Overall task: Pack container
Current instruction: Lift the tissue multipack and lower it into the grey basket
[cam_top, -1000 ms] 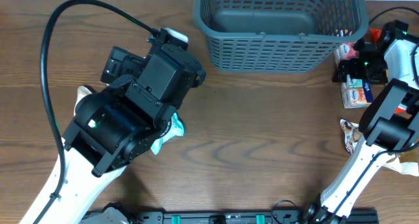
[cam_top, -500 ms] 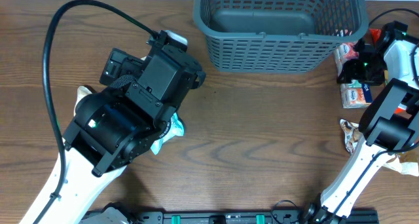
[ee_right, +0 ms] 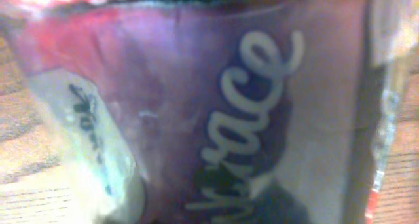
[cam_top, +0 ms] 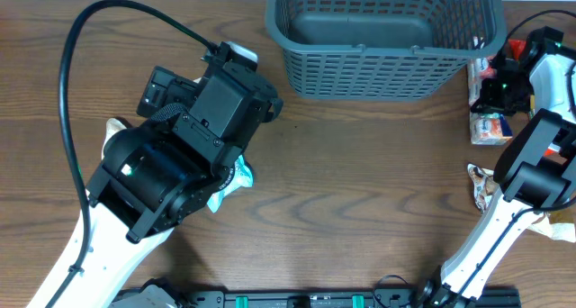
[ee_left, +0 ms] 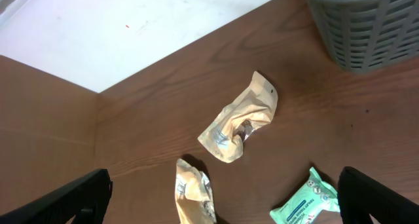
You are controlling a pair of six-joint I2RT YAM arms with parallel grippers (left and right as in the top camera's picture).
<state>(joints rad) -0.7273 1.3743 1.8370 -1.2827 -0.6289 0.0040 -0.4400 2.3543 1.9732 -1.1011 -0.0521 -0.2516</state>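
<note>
Right side, closest in: a purple packet (ee_right: 216, 106) with white script lettering fills my right wrist camera, blurred, a red edge along its top. Bare wood of the table (ee_right: 19, 185) shows at lower left. My own fingers do not show in this view. From overhead, my right gripper (cam_top: 495, 85) sits low among packets at the right table edge, just beside the container's right end. A white-and-pink packet (cam_top: 480, 69) touches it on the container side. Its orange-and-white end (cam_top: 490, 128) lies just nearer me. I cannot tell whether these jaws have closed on anything.

Left side: my left gripper (ee_left: 226, 194) hangs above the table with its jaws spread wide and nothing between them. One dark finger (ee_left: 78, 194) sits at each lower corner of the wrist view.

Below it, nearest first:
- a small tan packet (ee_left: 194, 191) between the fingers
- a green-and-white packet (ee_left: 306, 201) toward the right finger
- a crumpled tan packet (ee_left: 239, 127) a little farther out, apart from both

Farthest: the container (cam_top: 382, 69), a dark grey-blue lattice basket. It stands upright at the far edge of the table, right of centre, with only its solid bottom showing inside. Its corner (ee_left: 366, 27) shows at the upper right of my left wrist view, well apart from the tan packets.
</note>
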